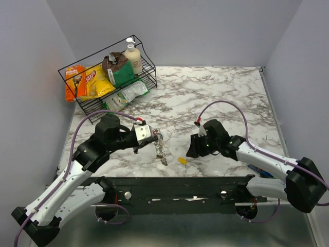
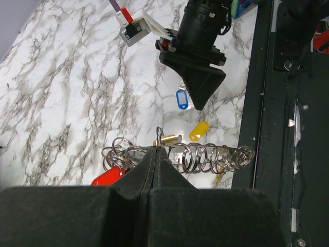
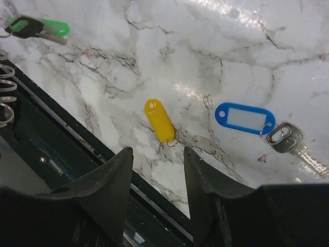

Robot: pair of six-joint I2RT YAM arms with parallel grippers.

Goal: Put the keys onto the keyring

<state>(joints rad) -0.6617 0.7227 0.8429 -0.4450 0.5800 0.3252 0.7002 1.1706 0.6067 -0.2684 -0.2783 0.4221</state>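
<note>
My left gripper [image 1: 150,135] [image 2: 157,149] is shut on a thin silver keyring [image 2: 159,135], held above the table. A chain of linked silver rings [image 2: 216,157] [image 1: 161,150] dangles from it, with a red tag [image 2: 108,176] and a brass key [image 2: 169,139] beside the ring. My right gripper [image 1: 192,148] [image 3: 157,152] is open and empty, low over the table's near edge. A yellow tag [image 3: 159,120] [image 1: 182,160] [image 2: 199,130] lies just beyond its fingertips. A blue tag [image 3: 244,117] [image 2: 181,99] with a silver key [image 3: 288,140] lies to its right. A green-tagged key [image 3: 38,27] lies farther off.
A black wire basket [image 1: 82,105] with snack bags and a bottle stands at the back left. The dark mounting rail [image 1: 180,188] runs along the near edge. A blue object [image 1: 255,170] lies under the right arm. Grey walls enclose the marble table [image 1: 226,98].
</note>
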